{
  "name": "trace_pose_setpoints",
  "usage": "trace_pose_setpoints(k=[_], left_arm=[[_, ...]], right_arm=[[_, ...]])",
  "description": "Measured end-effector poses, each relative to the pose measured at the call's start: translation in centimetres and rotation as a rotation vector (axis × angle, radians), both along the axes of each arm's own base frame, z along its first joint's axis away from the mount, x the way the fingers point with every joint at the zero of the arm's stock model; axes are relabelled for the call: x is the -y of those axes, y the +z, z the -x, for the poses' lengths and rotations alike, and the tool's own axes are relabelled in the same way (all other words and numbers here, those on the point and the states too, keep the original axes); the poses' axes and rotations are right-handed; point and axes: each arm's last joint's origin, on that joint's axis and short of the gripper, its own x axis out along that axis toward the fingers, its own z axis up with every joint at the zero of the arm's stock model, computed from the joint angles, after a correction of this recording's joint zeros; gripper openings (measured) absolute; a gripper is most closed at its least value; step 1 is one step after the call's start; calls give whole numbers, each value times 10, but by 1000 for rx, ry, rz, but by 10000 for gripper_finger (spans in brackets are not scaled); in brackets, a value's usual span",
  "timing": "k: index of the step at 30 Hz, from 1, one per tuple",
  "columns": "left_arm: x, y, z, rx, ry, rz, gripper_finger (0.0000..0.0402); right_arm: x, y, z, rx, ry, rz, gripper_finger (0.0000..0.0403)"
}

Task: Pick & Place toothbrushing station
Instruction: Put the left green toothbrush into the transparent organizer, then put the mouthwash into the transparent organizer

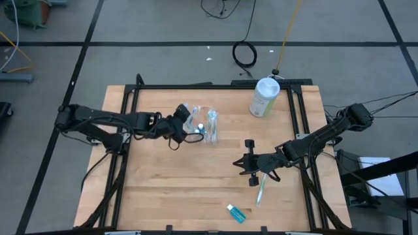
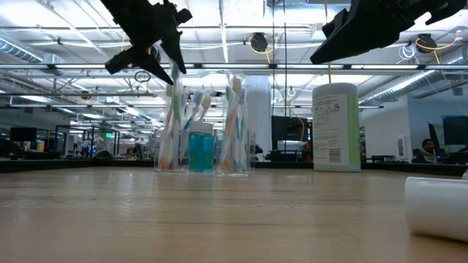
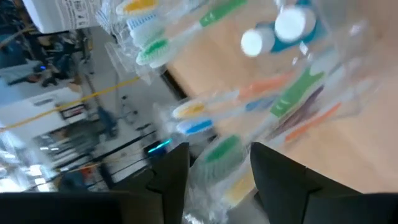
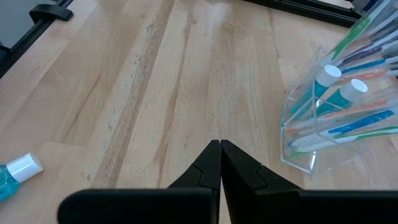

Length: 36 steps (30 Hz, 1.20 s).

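Observation:
The toothbrushing station (image 1: 206, 125) is a clear plastic holder with several toothbrushes and two blue bottles in it. It stands upright on its base in the table's far middle (image 2: 201, 131). My left gripper (image 1: 189, 128) is open at its upper left side. In the left wrist view my left gripper (image 3: 221, 174) has brush heads (image 3: 221, 149) and clear plastic between its fingers. My right gripper (image 1: 247, 163) hangs shut above bare wood, right of centre, well clear of the station (image 4: 336, 118). My left gripper comes at the station's top from the table's left, slanting down, with a finger (image 3: 174, 177) on each side of the brush heads. Whether a finger touches them or the clear wall, I cannot tell.
A tall white-and-green canister (image 1: 264, 96) stands at the far right. A loose toothbrush (image 1: 261, 190) and a small blue bottle with a white cap (image 1: 236, 213) lie near the front edge, below my right gripper. Bare wood lies to the front left.

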Motion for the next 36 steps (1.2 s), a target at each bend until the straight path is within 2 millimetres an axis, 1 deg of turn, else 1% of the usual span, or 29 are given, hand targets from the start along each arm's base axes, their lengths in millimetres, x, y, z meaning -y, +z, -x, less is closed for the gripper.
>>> trace_pose_setpoints(k=[5, 9, 14, 18, 24, 28, 33, 36], left_arm=[[-3, -2, -1, 55, 1, 168, 177], [-5, -2, -2, 69, -5, 236, 177], [-12, -3, -1, 113, 47, 341, 177], [-20, -8, -4, 131, 105, 412, 177], [-30, -22, -15, 136, 186, 432, 177], [-32, -33, -22, 122, 242, 412, 177], [-31, -36, -23, 120, 287, 349, 177], [-29, -32, -21, 131, 296, 292, 177]], right_arm=[[0, 0, 0, 0, 0, 0, 0], [0, 0, 0, 0, 0, 0, 0], [0, 0, 0, 0, 0, 0, 0], [0, 0, 0, 0, 0, 0, 0], [0, 0, 0, 1, 0, -1, 0], [0, 0, 0, 1, -1, 0, 0], [0, 0, 0, 1, -1, 0, 0], [0, 0, 0, 1, -1, 0, 0]])
